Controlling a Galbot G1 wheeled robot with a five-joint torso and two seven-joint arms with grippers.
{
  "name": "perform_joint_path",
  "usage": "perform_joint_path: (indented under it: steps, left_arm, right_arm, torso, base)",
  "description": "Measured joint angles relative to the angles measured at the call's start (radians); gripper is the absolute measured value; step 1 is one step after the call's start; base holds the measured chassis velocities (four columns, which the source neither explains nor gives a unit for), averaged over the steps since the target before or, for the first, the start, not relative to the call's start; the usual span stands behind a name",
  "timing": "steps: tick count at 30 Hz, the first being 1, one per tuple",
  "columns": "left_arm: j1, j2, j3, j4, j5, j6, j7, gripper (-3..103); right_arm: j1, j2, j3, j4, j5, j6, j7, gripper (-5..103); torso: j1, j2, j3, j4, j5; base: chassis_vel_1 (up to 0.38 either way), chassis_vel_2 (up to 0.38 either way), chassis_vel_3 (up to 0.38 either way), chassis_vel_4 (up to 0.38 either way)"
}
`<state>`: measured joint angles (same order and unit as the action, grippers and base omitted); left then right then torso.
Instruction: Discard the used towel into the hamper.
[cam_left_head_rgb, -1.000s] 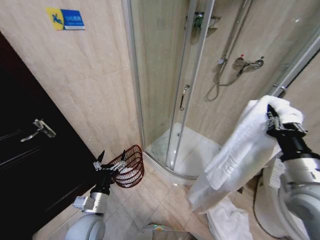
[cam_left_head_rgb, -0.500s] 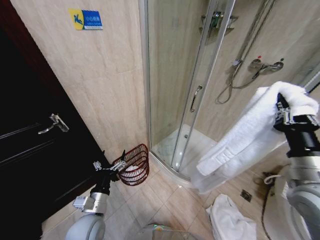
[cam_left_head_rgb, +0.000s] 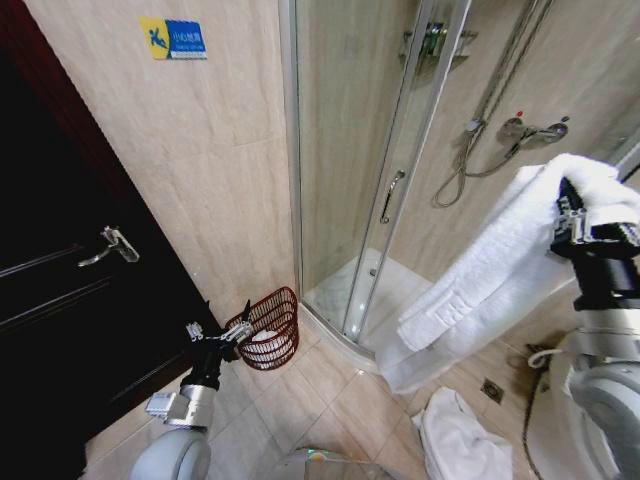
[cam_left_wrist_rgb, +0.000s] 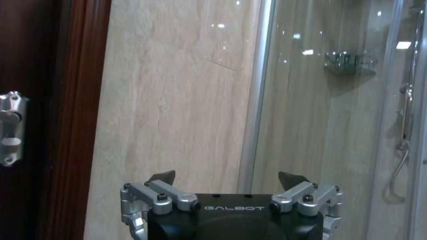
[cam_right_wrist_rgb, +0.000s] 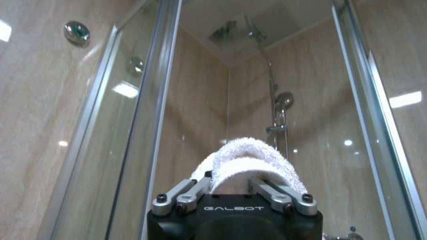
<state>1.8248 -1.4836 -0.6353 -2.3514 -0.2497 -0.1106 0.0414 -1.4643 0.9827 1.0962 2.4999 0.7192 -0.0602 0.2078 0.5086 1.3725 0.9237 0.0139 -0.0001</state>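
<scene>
A white towel (cam_left_head_rgb: 480, 290) hangs in a long fold from my right gripper (cam_left_head_rgb: 572, 215), held high at the right; the gripper is shut on it. In the right wrist view the towel (cam_right_wrist_rgb: 248, 160) bulges up between the closed fingers. The hamper (cam_left_head_rgb: 268, 330), a dark red-brown wire basket, stands on the floor against the wall beside the shower's corner, with something white inside. My left gripper (cam_left_head_rgb: 218, 322) is low at the left, open, just left of the hamper's rim. In the left wrist view the left gripper (cam_left_wrist_rgb: 227, 179) has its fingers spread with nothing between them.
A glass shower enclosure (cam_left_head_rgb: 380, 180) with a raised white tray fills the middle. A dark door (cam_left_head_rgb: 70, 290) with a metal handle is at the left. Another white towel (cam_left_head_rgb: 460, 440) lies crumpled on the tiled floor at the lower right.
The view swung from one second ago, then held nearly steady. The right gripper and towel have risen slightly. The left arm has not moved.
</scene>
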Motion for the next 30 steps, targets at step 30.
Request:
perform_joint_path:
  steps: [30]
  left_arm:
    - [0.0, 0.0, 0.0, 0.0, 0.0, 0.0, 0.0, 100]
  right_arm:
    - [0.024, -0.015, -0.03, 0.0, -0.002, 0.017, 0.03, 13]
  torso:
    - [-0.001, 0.0, 0.0, 0.0, -0.0001]
  base:
    - [0.026, -0.029, -0.035, 0.027]
